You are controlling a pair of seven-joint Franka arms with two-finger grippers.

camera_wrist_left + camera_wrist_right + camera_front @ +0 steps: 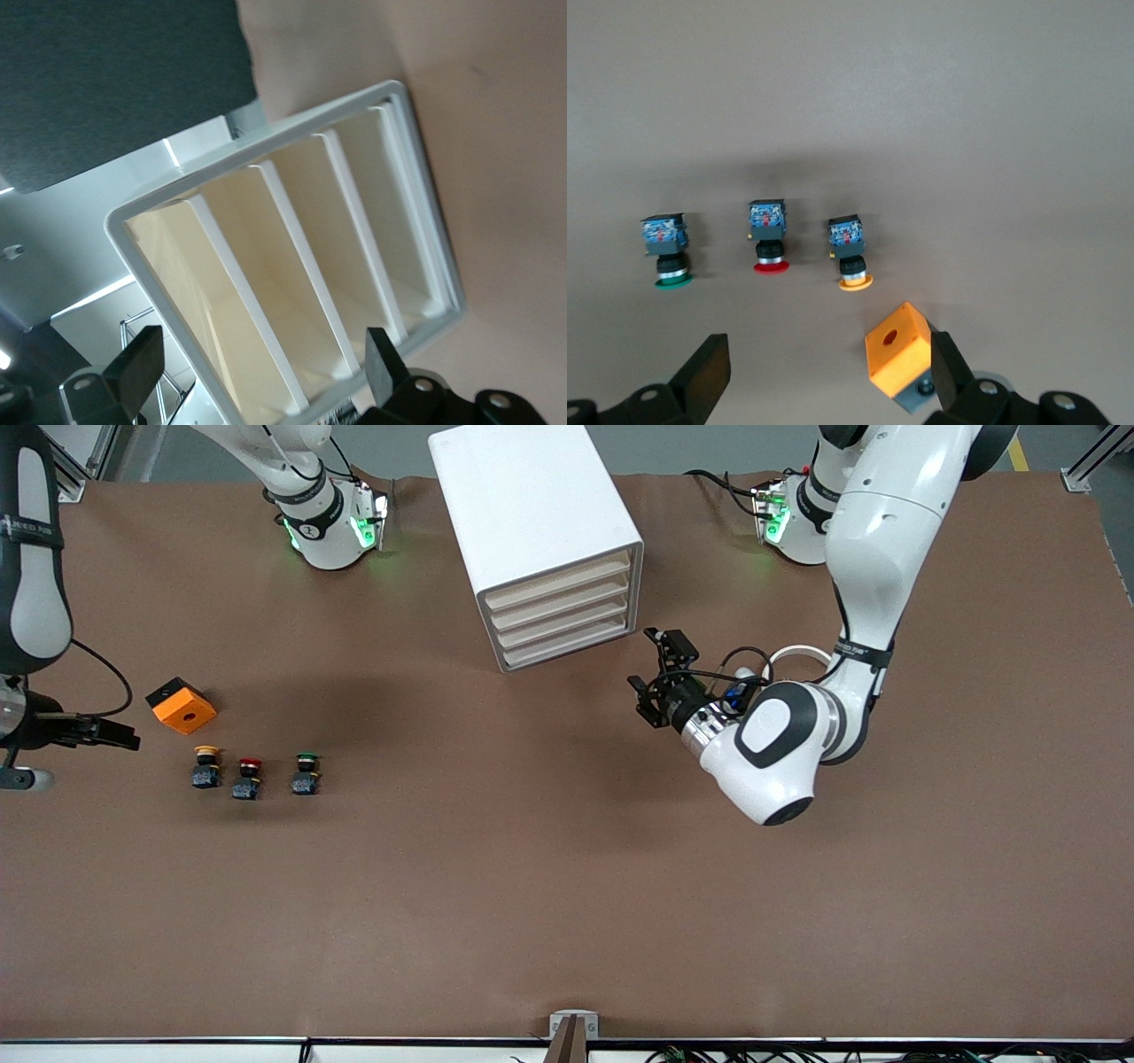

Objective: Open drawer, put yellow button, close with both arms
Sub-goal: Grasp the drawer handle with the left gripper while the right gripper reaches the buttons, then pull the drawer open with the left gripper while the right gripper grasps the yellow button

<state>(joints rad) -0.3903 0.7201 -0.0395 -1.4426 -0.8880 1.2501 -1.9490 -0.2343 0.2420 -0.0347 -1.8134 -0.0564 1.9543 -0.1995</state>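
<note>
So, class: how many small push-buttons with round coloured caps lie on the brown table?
3, in a row toward the right arm's end: the yellow-capped button nearest that end, just nearer the front camera than the orange box; the red-capped button in the middle; then the green-capped button. None seems hidden.

- Even, diffuse light falls from overhead onto the brown matte table cover (532, 886), with no hard glare on it.
- The white boxy cabinet (532, 505) is brightest on its top face.
- Soft shadows pool under the left arm's white jointed elbow (780, 753) and beside the three small push-buttons.
- Green indicator lamps glow at both arm bases, tinting the cover nearby.
- In the left wrist view the cabinet's cream drawer fronts (292, 266) look slightly soft and skewed.
</note>
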